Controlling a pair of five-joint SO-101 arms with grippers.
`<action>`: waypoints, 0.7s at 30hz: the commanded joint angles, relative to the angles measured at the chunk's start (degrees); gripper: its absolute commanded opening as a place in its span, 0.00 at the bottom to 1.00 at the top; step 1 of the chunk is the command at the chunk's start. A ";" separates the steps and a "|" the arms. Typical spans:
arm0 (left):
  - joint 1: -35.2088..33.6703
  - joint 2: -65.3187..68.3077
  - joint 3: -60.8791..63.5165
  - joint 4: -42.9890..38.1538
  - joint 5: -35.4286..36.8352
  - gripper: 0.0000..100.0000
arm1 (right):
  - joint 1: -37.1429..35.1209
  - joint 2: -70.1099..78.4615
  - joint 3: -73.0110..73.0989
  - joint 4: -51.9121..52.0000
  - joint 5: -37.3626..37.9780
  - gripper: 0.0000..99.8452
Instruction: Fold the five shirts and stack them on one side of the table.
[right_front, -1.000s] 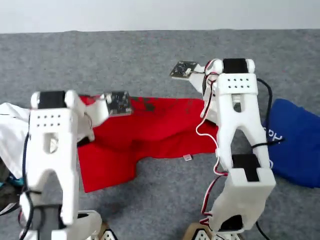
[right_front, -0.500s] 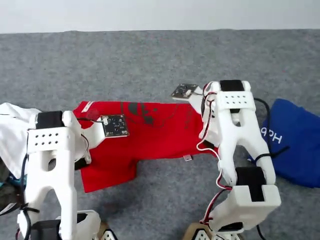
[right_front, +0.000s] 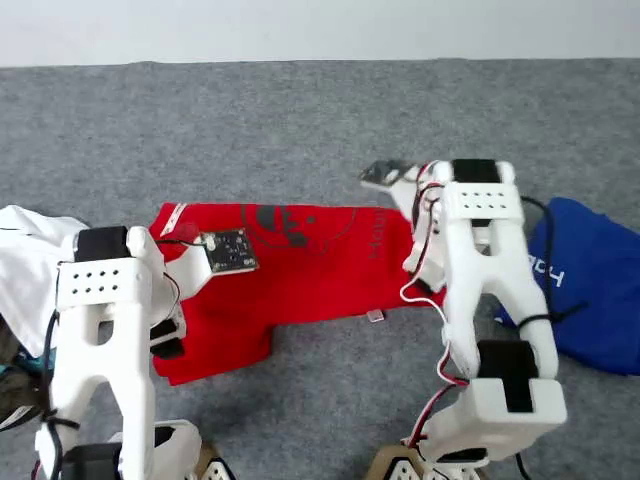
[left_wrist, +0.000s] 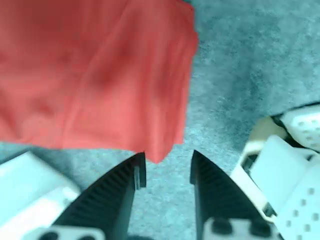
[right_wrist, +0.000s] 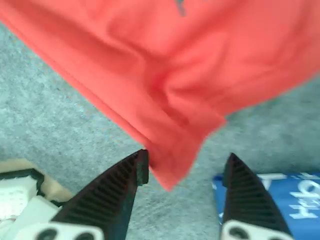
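The red shirt (right_front: 300, 270) is laid flat across the middle of the high view on the grey bench (right_front: 300, 120). A blue shirt (right_front: 595, 290) is seen at the right edge and a white shirt (right_front: 25, 255) at the left edge. The left claw (left_wrist: 165, 167) is held spread at a corner of the red cloth. The right claw (right_wrist: 185, 172) is likewise spread, with the red hem seen between its jaws.

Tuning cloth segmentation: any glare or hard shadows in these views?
High view: even, soft light, no glare on the red shirt. Left wrist view: shirt evenly lit, gentle shading in the folds. Right wrist view: darker crease shadows, no glare.
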 joint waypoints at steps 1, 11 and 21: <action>-0.18 -3.78 -6.90 0.53 4.48 0.16 | 0.75 -4.79 -7.03 1.89 -0.97 0.26; 0.18 -0.79 -7.52 -29.01 41.14 0.01 | 0.57 -0.48 -13.98 -9.01 -15.21 0.12; 0.18 26.02 -9.45 -42.73 46.95 0.01 | 1.54 13.14 -14.24 -24.31 -22.24 0.01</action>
